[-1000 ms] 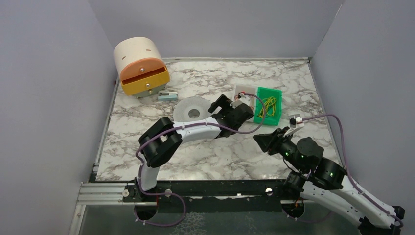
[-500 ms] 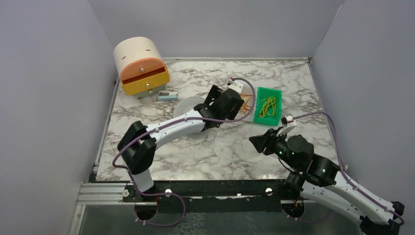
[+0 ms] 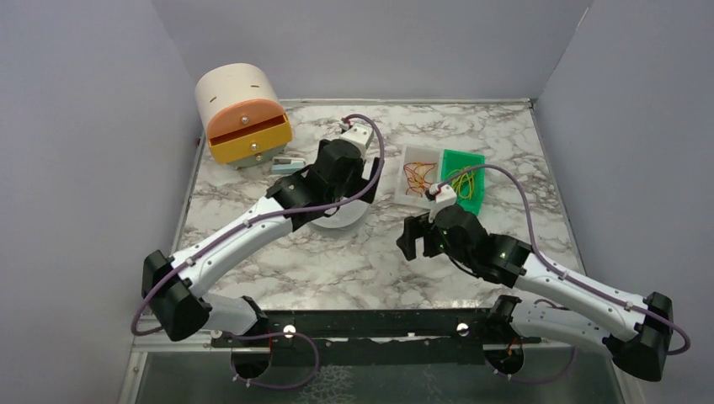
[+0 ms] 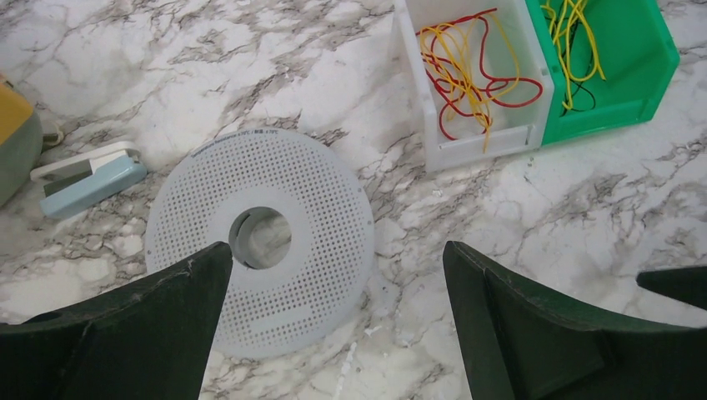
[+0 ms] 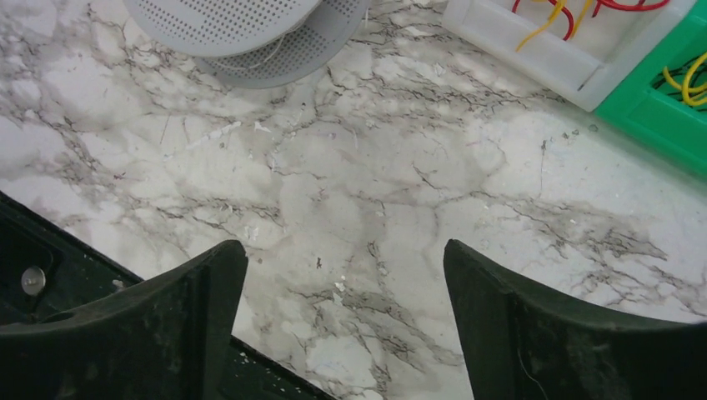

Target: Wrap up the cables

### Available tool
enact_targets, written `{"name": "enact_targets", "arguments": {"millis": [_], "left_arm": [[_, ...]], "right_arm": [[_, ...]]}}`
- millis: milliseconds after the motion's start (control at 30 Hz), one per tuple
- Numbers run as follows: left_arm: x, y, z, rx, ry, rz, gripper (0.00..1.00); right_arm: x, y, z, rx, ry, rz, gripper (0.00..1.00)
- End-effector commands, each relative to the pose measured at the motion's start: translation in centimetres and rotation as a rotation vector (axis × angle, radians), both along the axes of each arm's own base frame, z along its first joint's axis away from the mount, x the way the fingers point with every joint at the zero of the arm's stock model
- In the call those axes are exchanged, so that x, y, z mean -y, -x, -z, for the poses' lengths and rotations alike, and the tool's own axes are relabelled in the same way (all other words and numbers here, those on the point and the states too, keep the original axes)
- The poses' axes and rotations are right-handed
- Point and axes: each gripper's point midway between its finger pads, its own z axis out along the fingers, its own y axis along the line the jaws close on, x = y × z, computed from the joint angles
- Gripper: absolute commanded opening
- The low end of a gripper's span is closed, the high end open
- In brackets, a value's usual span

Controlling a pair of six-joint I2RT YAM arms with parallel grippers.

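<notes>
The cables [image 4: 482, 82] are thin red strands mixed with yellow ones, lying loose in a white bin [image 4: 463, 154]; the same cables [image 3: 414, 177] show in the top view and at the top edge of the right wrist view [image 5: 634, 5]. A pale grey perforated spool [image 4: 321, 217] lies flat on the marble, also seen as the spool [image 3: 343, 220] and the spool [image 5: 250, 33]. My left gripper [image 4: 338, 250] hovers open over the spool's near right edge, the left gripper [image 3: 358, 187] holding nothing. My right gripper [image 5: 343, 250] stands open and empty over bare marble; the right gripper [image 3: 410, 240] is in front of the bins.
A green bin [image 3: 465, 181] with yellow-green wires stands right of the white bin [image 3: 402, 192]. A cream holder with orange drawers [image 3: 244, 118] and a small light blue stapler-like item [image 4: 87, 175] sit at the back left. The table's black front edge [image 5: 50, 275] is in front of the right gripper.
The left arm has swung left, away from the bins, to above the spool. The right arm has moved left toward the table's middle, and its jaws have opened.
</notes>
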Motion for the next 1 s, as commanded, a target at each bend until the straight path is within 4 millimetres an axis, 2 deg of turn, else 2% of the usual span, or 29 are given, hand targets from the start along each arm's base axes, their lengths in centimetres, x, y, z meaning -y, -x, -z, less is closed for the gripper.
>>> {"name": "enact_targets", "arguments": {"millis": [0, 200, 333, 433, 500, 567, 667, 767, 967], "left_arm": [[-2.0, 2.5, -1.3, -0.019, 0.046, 0.030, 0.99], [-4.4, 4.3, -2.1, 0.018, 0.067, 0.025, 0.99], [-6.5, 5.0, -1.7, 0.032, 0.073, -0.025, 0.99], [-8.2, 5.0, -1.5, 0.061, 0.071, -0.074, 0.99], [-9.4, 4.6, -1.0, 0.076, 0.058, -0.118, 0.99], [-10.2, 4.2, -0.6, 0.076, 0.065, -0.139, 0.99], [-11.0, 3.2, 0.0, 0.075, 0.111, -0.149, 0.99], [-11.6, 2.4, 0.2, 0.064, 0.180, -0.145, 0.99], [-12.0, 3.1, -2.9, 0.173, 0.285, -0.118, 0.99]], "right_arm": [[-1.7, -2.1, -1.9, 0.067, 0.036, -0.033, 0.97], [-3.1, -4.9, -1.7, 0.068, 0.074, -0.030, 1.00], [-2.9, -7.5, -1.4, -0.003, 0.017, -0.037, 1.00], [-0.5, -10.3, -1.2, -0.061, -0.038, 0.025, 1.00], [2.0, -12.2, -1.3, -0.070, -0.056, 0.125, 1.00], [3.6, -13.1, -2.0, -0.046, -0.060, 0.197, 1.00], [5.2, -13.5, -3.7, 0.020, -0.063, 0.284, 1.00], [6.3, -13.1, -5.5, 0.064, -0.102, 0.349, 1.00], [8.8, -11.0, -8.5, 0.165, -0.164, 0.439, 1.00]]}}
